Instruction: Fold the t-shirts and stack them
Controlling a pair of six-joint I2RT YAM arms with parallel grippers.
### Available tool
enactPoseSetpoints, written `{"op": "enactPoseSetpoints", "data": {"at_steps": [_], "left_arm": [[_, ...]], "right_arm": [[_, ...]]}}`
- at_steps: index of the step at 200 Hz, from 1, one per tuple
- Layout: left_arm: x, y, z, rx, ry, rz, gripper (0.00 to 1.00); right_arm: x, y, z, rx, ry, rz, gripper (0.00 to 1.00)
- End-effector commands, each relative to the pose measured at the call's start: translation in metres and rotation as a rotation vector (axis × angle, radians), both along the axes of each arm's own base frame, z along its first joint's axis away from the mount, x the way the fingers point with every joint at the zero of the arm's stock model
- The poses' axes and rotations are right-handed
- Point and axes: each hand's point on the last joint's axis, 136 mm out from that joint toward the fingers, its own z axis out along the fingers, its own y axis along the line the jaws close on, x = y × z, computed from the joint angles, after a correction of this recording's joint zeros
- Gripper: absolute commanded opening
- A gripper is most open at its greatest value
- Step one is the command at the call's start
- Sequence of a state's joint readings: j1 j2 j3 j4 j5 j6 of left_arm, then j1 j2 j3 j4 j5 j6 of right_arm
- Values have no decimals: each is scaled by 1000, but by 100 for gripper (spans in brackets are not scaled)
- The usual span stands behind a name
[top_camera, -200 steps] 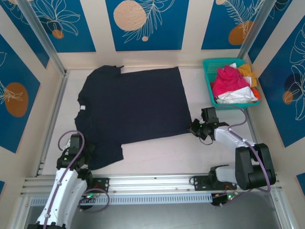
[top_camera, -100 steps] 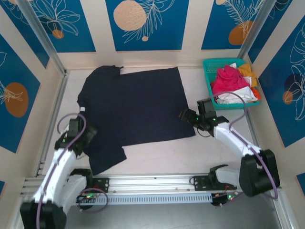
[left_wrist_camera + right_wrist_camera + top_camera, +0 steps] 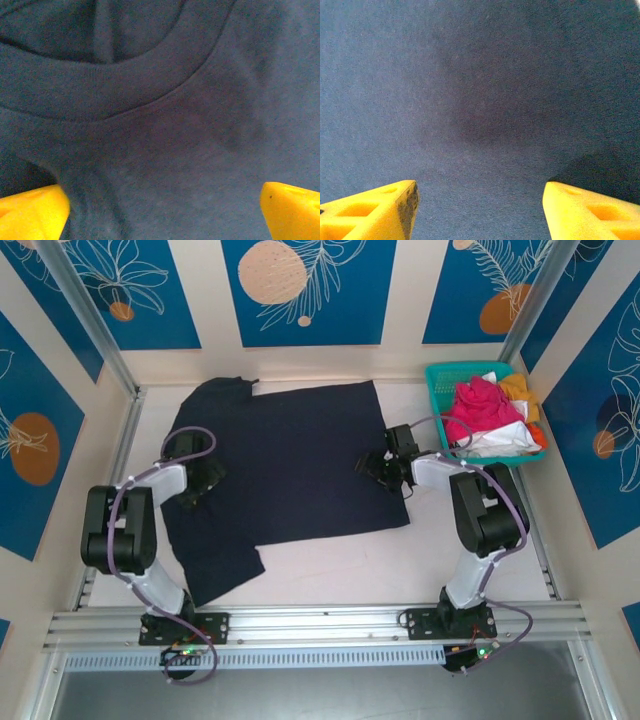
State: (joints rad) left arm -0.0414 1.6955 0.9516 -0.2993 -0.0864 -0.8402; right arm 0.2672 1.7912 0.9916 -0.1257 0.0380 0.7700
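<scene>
my left arm folds back at the elbow near the left edge of the table (image 3: 330, 560), and its forearm reaches forward and to the right, so my left gripper (image 3: 200, 483) sits low over the left part of the navy shirt (image 3: 290, 455). in the left wrist view my left gripper (image 3: 165, 205) looks down on the curved neck band of the navy shirt (image 3: 175, 150). my two yellow fingertips (image 3: 30, 210) stand far apart at the bottom corners with flat cloth between them, and they hold nothing.

my right arm rises from its base, bends at the elbow and sends its forearm back and to the left. that puts my right gripper (image 3: 378, 465) over the right side of the shirt, near its edge. in the right wrist view my right gripper (image 3: 480, 205) is less wide apart, with the yellow fingertips (image 3: 375, 212) in the lower corners. only smooth weave of the navy shirt (image 3: 470, 100) lies between them, and nothing is gripped.

the navy shirt lies spread flat across the middle of the table, one sleeve hanging toward the near left. the other shirts sit heaped in the teal basket (image 3: 437, 390) at the far right corner: the pink shirt (image 3: 480, 405) on top, the white shirt (image 3: 490, 443) under it at the near side, and the orange-yellow shirt (image 3: 518, 390) at the right. i cannot make out any writing on the cloth.
</scene>
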Motion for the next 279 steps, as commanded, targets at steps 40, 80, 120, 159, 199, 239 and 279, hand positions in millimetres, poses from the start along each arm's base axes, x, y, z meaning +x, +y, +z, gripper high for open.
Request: {"op": "enactPoseSetpoints", "data": {"at_steps": [40, 80, 120, 159, 199, 239, 279], "left_arm": [[9, -16, -24, -76, 65, -60, 98], [-7, -10, 2, -48, 35, -51, 99], [-44, 9, 59, 30, -76, 27, 99], [-124, 34, 63, 69, 38, 262, 81], [-170, 16, 27, -63, 216, 374, 66], [-179, 24, 4, -23, 268, 443, 59], [-178, 38, 3, 69, 329, 421, 59]], "right_arm": [[-48, -20, -27, 48, 134, -57, 68], [-44, -12, -4, 52, 58, -11, 69], [-36, -3, 46, 15, -89, 53, 71], [-47, 6, 64, -6, -125, 127, 71], [-59, 8, 55, 2, -93, 143, 71], [-59, 9, 48, 7, -78, 134, 71], [-62, 6, 43, -7, -69, 132, 70]]}}
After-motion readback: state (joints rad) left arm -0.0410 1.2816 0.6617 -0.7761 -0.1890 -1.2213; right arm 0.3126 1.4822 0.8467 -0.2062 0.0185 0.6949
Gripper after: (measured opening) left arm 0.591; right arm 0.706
